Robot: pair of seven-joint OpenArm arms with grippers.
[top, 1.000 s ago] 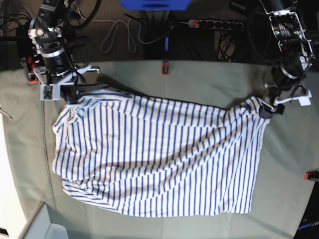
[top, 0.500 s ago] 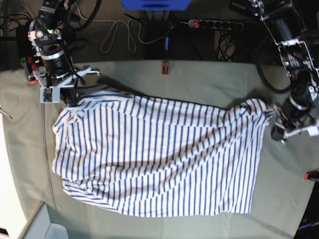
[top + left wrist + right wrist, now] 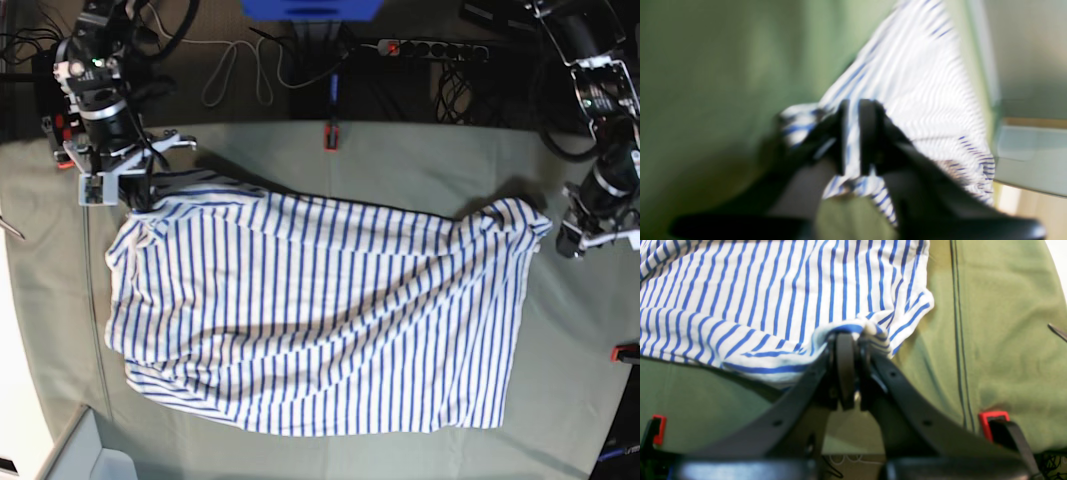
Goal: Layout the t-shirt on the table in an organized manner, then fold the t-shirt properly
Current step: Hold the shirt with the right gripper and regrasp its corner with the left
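Now our left gripper point(image 3: 571, 240) has pulled just right of the white blue-striped cotton t-shirt point(image 3: 320, 310), its grip unclear, while our right gripper point(image 3: 855, 340) pinches the far-left corner on the grey-green cloth table point(image 3: 420, 160), so spreading remains unfinished.

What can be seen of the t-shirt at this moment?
The t-shirt is soft white fabric with thin blue stripes. It lies spread but rumpled across the green-covered table, with creases and a bunched far edge. The right gripper is shut on one far corner. In the blurred left wrist view the left gripper straddles the other corner's edge; whether it grips cannot be told.
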